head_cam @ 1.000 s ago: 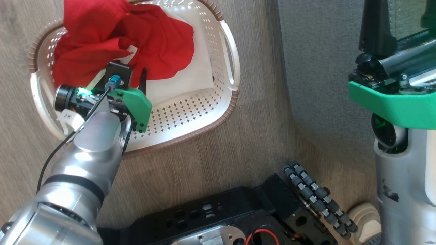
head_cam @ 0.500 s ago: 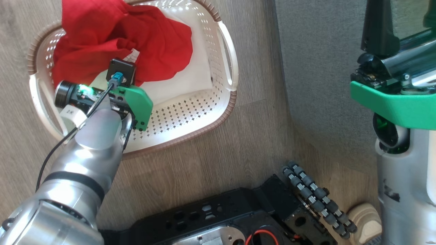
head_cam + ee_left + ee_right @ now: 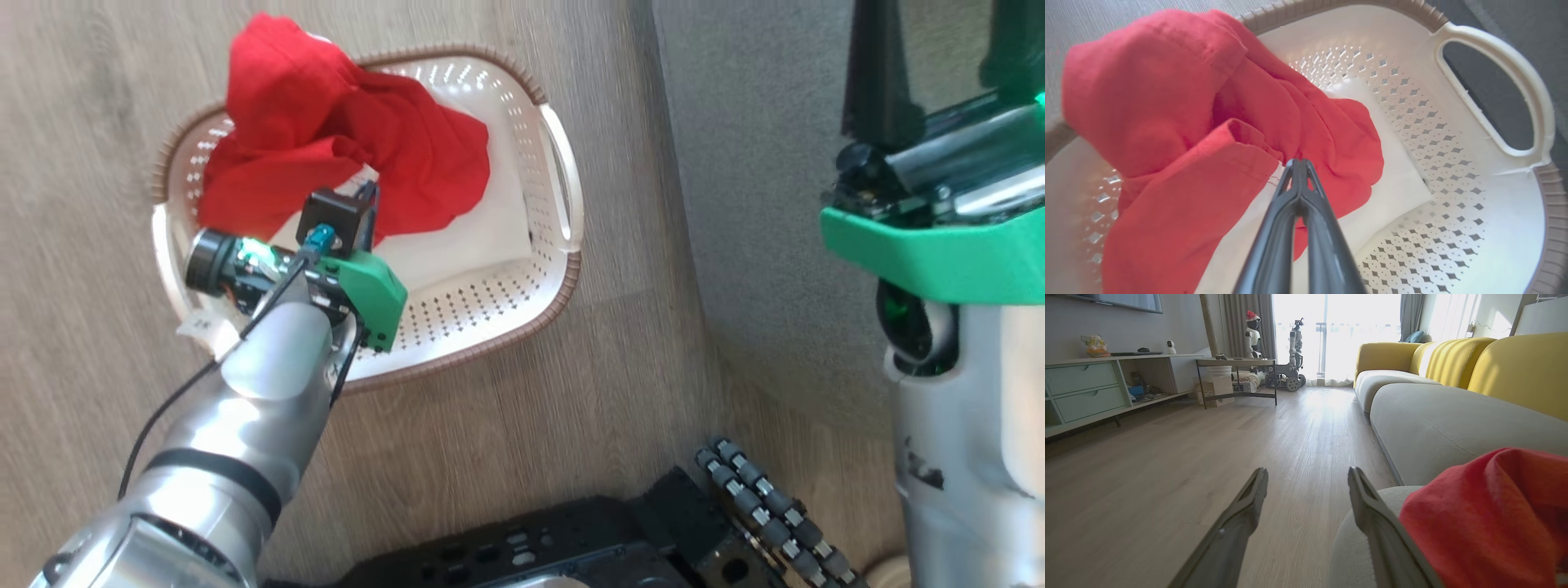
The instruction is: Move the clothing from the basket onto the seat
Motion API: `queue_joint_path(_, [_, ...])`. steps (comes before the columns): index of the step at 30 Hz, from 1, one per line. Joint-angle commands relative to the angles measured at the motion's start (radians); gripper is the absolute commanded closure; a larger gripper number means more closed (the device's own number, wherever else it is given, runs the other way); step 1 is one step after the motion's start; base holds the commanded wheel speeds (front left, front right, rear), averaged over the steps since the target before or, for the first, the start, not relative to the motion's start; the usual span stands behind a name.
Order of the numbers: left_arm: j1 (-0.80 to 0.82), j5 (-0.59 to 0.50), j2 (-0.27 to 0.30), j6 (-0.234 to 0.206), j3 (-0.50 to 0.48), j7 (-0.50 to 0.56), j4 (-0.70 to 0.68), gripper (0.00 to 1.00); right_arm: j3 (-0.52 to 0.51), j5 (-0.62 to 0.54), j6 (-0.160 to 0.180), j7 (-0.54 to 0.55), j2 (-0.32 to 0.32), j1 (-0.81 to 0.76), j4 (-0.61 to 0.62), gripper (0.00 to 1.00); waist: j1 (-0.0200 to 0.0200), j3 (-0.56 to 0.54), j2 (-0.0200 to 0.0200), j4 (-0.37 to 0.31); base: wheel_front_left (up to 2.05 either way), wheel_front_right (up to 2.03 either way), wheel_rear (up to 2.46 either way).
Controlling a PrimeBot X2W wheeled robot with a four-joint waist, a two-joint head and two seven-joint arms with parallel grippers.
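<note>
Shut now where a second ago it stood parted, the left gripper (image 3: 1299, 162) is empty above the red clothing (image 3: 1180, 102) in the basket (image 3: 1457, 212), so no lift is beginning yet. Most of the fabric is heaped against the far rim. The head camera has shifted too. The right gripper (image 3: 1306, 473) stands wide and empty beside the seat (image 3: 1433, 424), where another red garment (image 3: 1486, 514) lies on the cushion's edge.

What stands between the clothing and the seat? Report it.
Nothing visible. The left gripper is shut and empty above the clothing in the basket, and bare floor separates the basket from the seat. The clothing must clear the basket's rim and be raised to the seat's height.
</note>
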State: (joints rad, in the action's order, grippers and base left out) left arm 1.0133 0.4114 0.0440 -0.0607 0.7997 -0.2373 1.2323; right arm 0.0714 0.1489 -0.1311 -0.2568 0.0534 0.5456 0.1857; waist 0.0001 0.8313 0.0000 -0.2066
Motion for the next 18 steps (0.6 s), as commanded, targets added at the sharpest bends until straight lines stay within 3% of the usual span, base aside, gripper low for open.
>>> queue_joint_path(1, [-0.042, 0.01, 0.007, -0.001, -0.007, -0.016, -0.027, 1.0, 0.019, -0.005, 0.0, -0.005, -0.003, -0.051, 0.02, 0.0, -0.0001, -0.043, 0.0, 0.014, 0.0, 0.0, 0.0])
queue_joint_path(8, [-0.105, 0.019, 0.008, -0.036, -0.032, -0.024, -0.158, 1.0, 0.014, -0.03, 0.0, -0.005, -0.003, -0.092, -0.026, 0.0, -0.0001, -0.147, 0.0, 0.036, 0.0, 0.0, 0.0])
queue_joint_path(9, [-0.119, 0.016, 0.011, -0.044, -0.04, -0.024, -0.189, 0.95, 0.013, -0.033, 0.0, -0.005, -0.003, -0.1, -0.033, 0.0, -0.0001, -0.164, 0.0, 0.041, 0.0, 0.0, 0.0])
queue_joint_path(10, [-0.134, 0.014, 0.016, -0.052, -0.05, -0.024, -0.221, 0.72, 0.012, -0.036, 0.0, -0.005, -0.003, -0.108, -0.039, 0.0, -0.0001, -0.181, 0.0, 0.044, 0.0, 0.0, 0.0])
queue_joint_path(11, [-0.15, 0.013, 0.021, -0.059, -0.062, -0.024, -0.253, 0.55, 0.01, -0.039, 0.0, -0.005, -0.003, -0.115, -0.047, 0.0, -0.0001, -0.198, 0.0, 0.048, 0.0, 0.0, 0.0])
queue_joint_path(13, [-0.182, 0.008, 0.033, -0.073, -0.085, -0.024, -0.318, 0.01, 0.007, -0.044, 0.0, -0.005, -0.003, -0.128, -0.06, 0.0, -0.0001, -0.232, 0.0, 0.055, 0.0, 0.0, 0.0])
queue_joint_path(18, [-0.266, -0.005, 0.062, -0.101, -0.151, -0.024, -0.468, 0.0, -0.002, -0.055, 0.0, -0.005, -0.003, -0.161, -0.091, 0.0, -0.0001, -0.322, 0.0, 0.073, 0.0, 0.0, 0.0])
